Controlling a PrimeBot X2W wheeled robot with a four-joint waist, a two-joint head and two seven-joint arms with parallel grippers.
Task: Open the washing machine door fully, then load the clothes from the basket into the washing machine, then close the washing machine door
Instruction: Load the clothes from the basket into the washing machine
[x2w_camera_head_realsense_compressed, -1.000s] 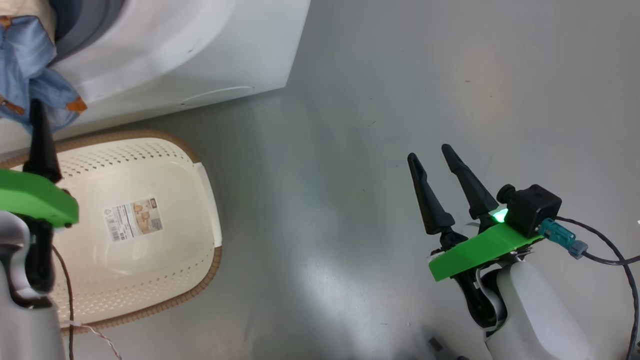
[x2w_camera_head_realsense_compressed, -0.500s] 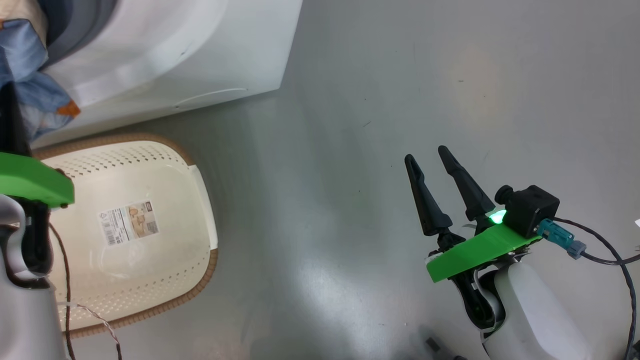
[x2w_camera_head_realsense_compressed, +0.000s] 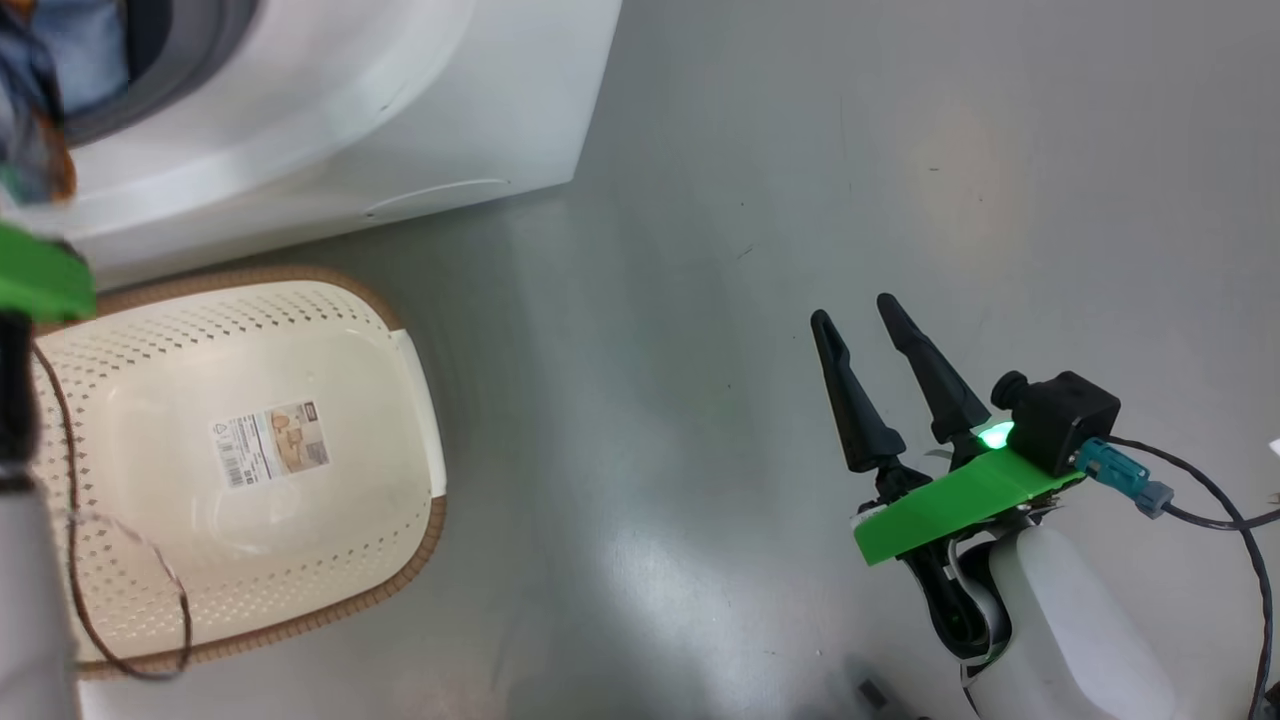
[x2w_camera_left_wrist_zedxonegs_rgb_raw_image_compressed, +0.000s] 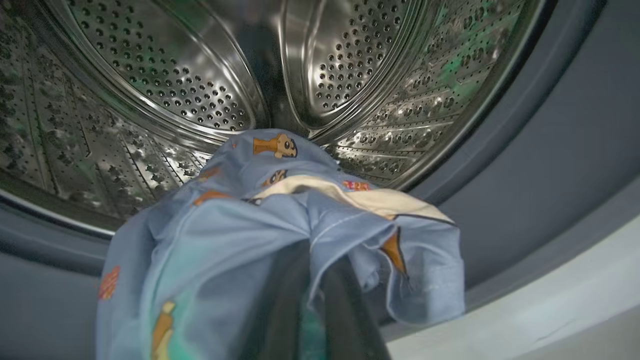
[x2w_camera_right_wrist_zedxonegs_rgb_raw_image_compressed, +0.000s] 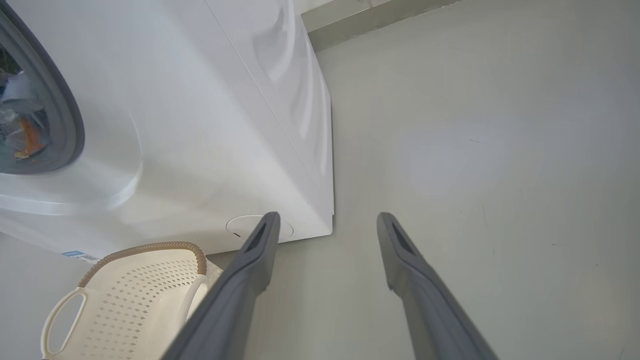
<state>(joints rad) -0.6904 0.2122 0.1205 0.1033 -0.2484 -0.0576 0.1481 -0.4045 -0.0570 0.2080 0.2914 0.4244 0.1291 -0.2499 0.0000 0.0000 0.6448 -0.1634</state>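
Now: left hand pinched onto clothes, bundle held at drum mouth of washing machine; right hand spread apart over floor, well apart from basket, which is set just beside machine.

The clothes, mid-frame in the left wrist view, are soft matt cloth; the drum above is glossy perforated steel, the gasket at right matt rubber. Lower left in the head view, the basket is smooth perforated plastic.
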